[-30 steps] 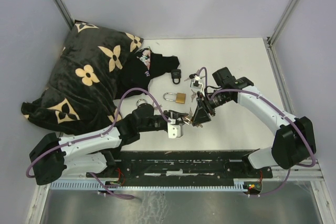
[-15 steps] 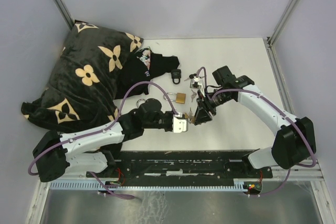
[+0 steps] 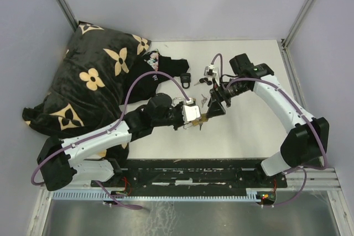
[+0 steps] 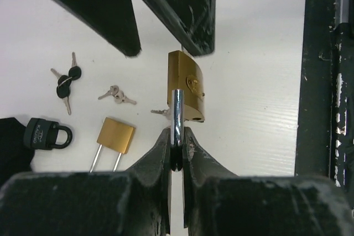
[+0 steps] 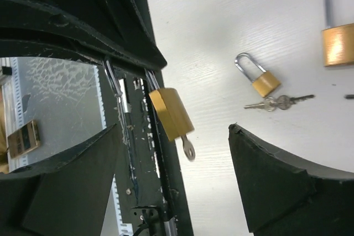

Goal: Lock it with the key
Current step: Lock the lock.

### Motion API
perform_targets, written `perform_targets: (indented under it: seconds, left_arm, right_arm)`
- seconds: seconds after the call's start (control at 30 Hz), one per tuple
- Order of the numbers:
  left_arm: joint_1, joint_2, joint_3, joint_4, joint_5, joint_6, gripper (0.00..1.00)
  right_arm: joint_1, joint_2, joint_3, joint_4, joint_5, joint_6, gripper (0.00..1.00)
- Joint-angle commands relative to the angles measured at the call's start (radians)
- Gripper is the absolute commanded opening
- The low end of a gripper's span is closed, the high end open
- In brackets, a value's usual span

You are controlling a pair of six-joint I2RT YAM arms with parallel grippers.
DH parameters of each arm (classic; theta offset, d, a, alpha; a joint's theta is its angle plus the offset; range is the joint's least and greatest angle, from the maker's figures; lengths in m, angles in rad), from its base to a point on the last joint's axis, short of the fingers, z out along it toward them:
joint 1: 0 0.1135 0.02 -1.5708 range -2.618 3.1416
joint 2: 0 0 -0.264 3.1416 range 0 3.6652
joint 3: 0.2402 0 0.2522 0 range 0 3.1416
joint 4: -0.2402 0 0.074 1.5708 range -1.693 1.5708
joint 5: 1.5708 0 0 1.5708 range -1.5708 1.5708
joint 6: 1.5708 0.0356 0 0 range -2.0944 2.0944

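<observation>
The white tabletop stood inside pale grey walls, and a black cushion printed with beige flowers lay heaped well to the left of the brass padlock with a silver shackle, the thing both arms had gathered around. This brass padlock sat between the two arms, near the middle of the tabletop. The left gripper had its fingers pressed together on the shackle, pinching it so that the brass body stood out beyond the fingertips. A small silver key stuck out of the body's bottom face, at the end away from the shackle. The right gripper was spread wide. In the right wrist view its black fingers stood on either side of the held padlock and key, apart from both. In the left wrist view one of those fingers overlapped the far end of the body, and contact there could not be judged. Beyond the held padlock, toward the back wall, several loose things lay on the table. A second brass padlock with a long shackle was nearest to it. A black padlock lay past that, at the edge of a dark cloth. A pair of black-headed keys and a small bunch of silver keys rested between those locks and the right arm.
</observation>
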Motion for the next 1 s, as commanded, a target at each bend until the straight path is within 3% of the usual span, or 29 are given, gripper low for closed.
perform_targets:
  seconds: [0.0,0.17,0.37,0.53,0.63,0.77,0.97]
  left_arm:
    - [0.006,-0.005,0.083,-0.02,-0.034,-0.072,0.03]
    - [0.026,0.019,0.138,-0.07,-0.028,-0.1,0.03]
    - [0.075,0.034,0.189,-0.082,0.004,-0.24,0.03]
    - [0.101,0.013,0.18,-0.06,0.057,-0.335,0.03]
    - [0.114,-0.014,0.161,-0.015,0.076,-0.437,0.03]
    - [0.161,-0.037,0.149,0.028,0.14,-0.569,0.03]
    - [0.32,-0.019,0.175,0.115,0.335,-0.961,0.03]
  right_arm:
    - [-0.049,-0.064,0.071,-0.01,-0.039,0.005,0.9]
    - [-0.085,-0.134,0.064,0.044,-0.001,0.004,1.0]
    - [-0.118,-0.344,-0.246,0.519,-0.06,0.108,0.99]
    - [-0.117,-0.251,-0.153,0.182,-0.192,-0.338,0.99]
    - [-0.118,-0.275,-0.178,0.142,-0.179,-0.502,1.0]
    - [-0.117,-0.335,-0.18,-0.004,-0.139,-0.884,0.99]
    - [-0.118,-0.301,-0.044,0.005,-0.168,-0.918,1.0]
